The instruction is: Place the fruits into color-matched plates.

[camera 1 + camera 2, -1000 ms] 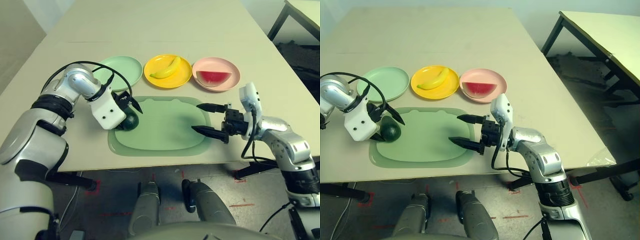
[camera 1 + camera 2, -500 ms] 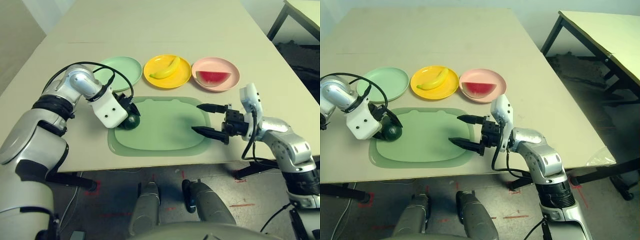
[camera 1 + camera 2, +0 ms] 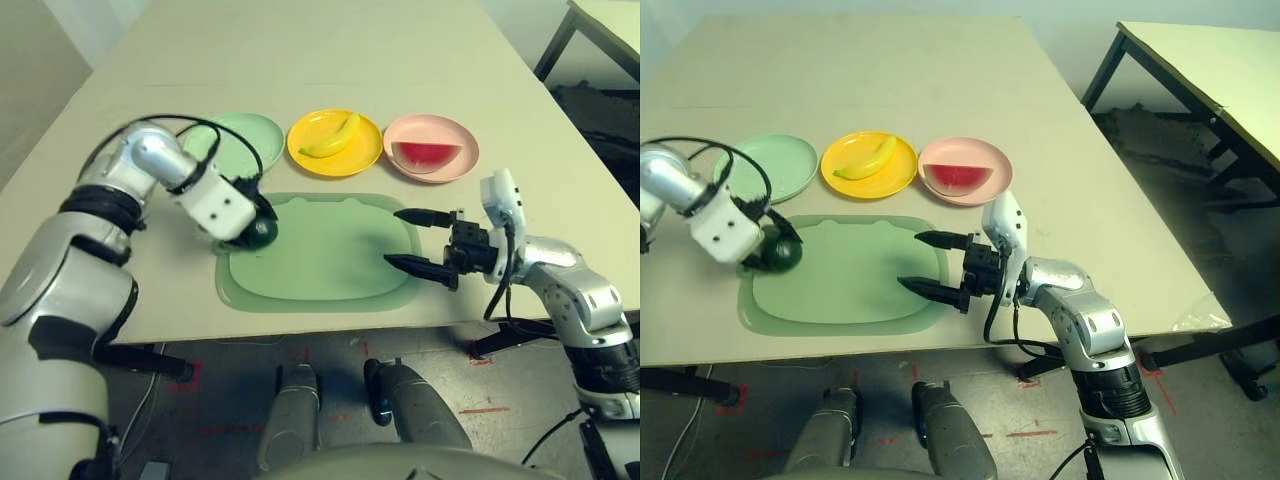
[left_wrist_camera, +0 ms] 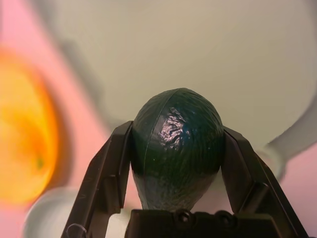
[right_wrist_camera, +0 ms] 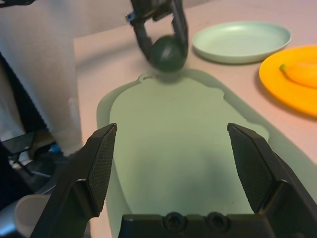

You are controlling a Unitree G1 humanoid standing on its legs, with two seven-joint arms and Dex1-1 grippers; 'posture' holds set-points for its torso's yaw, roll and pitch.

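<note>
- Left gripper jaws clamp the dark avocado just above the mat's left edge.
- Carry it level to the mint plate nearby, then release low.
- Right gripper jaws stand wide, holding nothing.

Light: we see bright, even lighting with soft shadows.
Blur: left arm smeared at left.
Glare: sheen on avocado.

No text, label, brand, number or sign can be read anywhere — not on any surface shown.
</note>
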